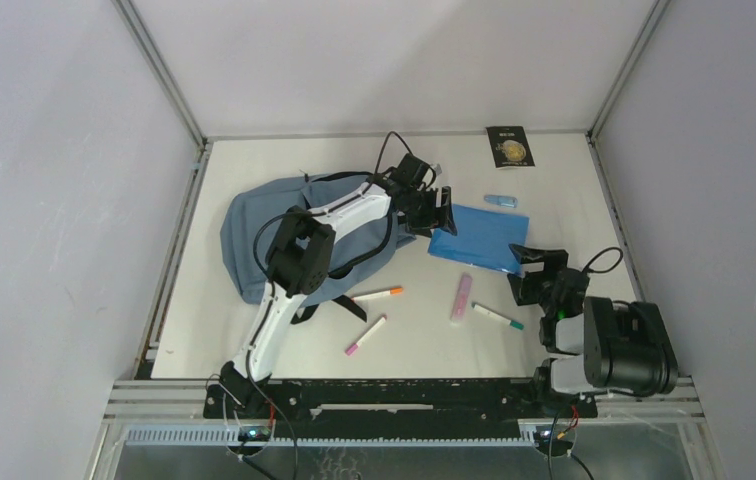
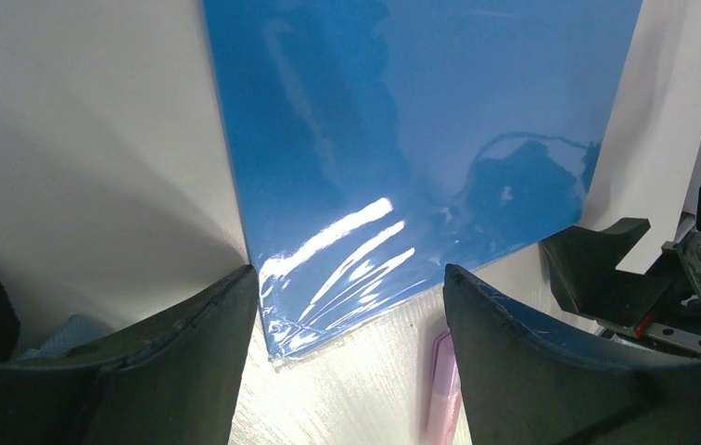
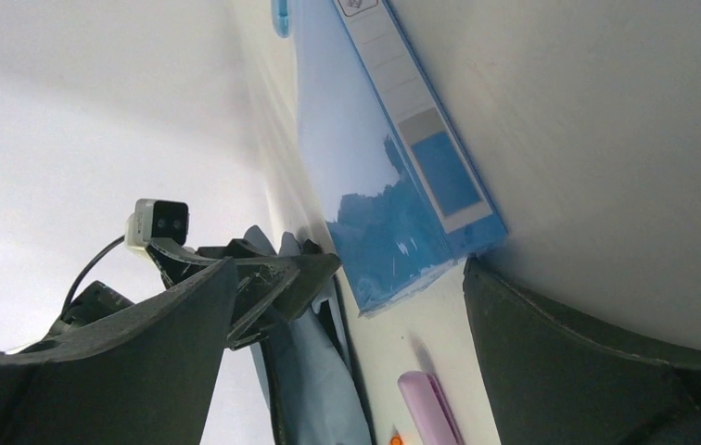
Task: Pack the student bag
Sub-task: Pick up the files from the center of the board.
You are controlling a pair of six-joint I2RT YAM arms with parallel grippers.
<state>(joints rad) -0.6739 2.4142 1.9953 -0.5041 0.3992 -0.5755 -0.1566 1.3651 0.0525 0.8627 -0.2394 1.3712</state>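
From above, the left claw [image 1: 436, 208] hangs spread at the left edge of the blue folder [image 1: 479, 238]. The student bag [image 1: 254, 225] lies flat on the tabletop [image 1: 574, 190] just behind this claw, under its arm. The right claw [image 1: 539, 262], likewise spread, sits at the folder's near right corner.

In the left wrist view the fingers [image 2: 189, 343] stand wide apart, pinching nothing. A corner of the folder lies between their tips, and a pale pink bar [image 2: 441, 389] lies just inside the right finger.

In the right wrist view the claw is open and empty, with another folder corner just ahead between its tips. The bag's grey-blue fabric lies ahead to the left, beside the left claw.
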